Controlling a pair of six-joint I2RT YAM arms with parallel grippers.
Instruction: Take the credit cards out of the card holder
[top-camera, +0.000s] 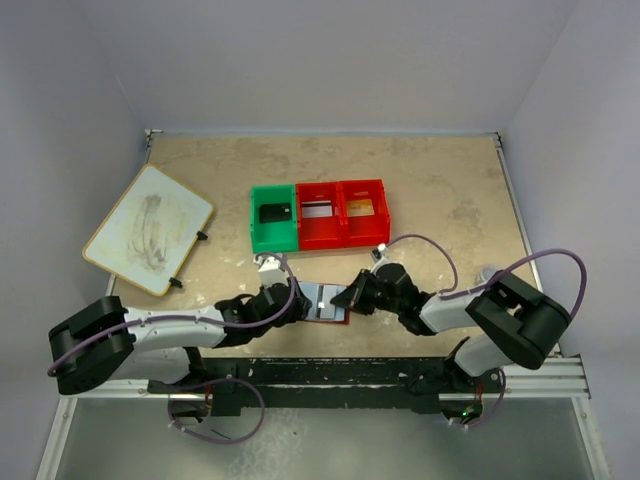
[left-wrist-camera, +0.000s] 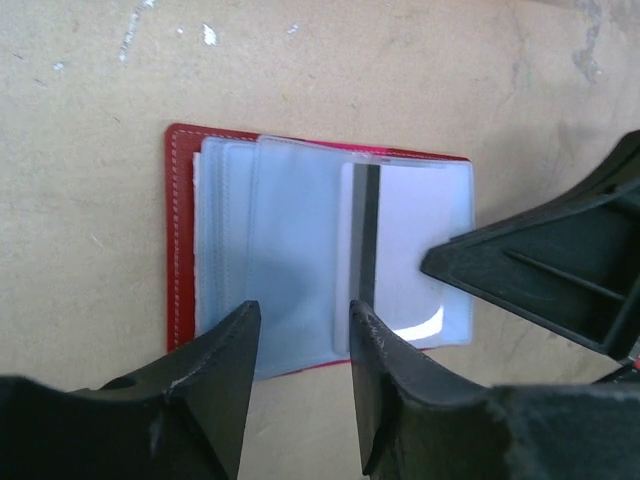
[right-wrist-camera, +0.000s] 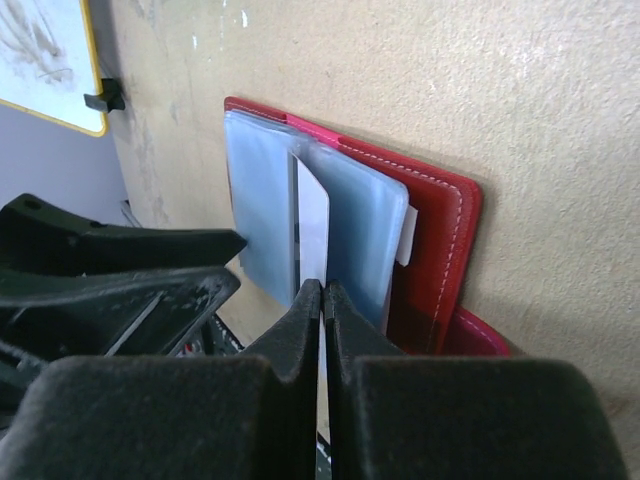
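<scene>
The card holder has a smooth red leather-look cover, pale-stitched; its sleeves are glossy clear bluish plastic over a smooth white credit card. Left fingers: matt black plastic. Worktop: matt, speckled beige.

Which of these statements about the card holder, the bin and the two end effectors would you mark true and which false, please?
1. The card holder lies open on the table. True.
2. The left end effector is clamped on the card holder. False: its jaws stand apart, gripping nothing.
3. The green compartment of the bin holds a black card. True.
4. The right end effector is wide open. False: it is shut on a white card in the holder.
</scene>
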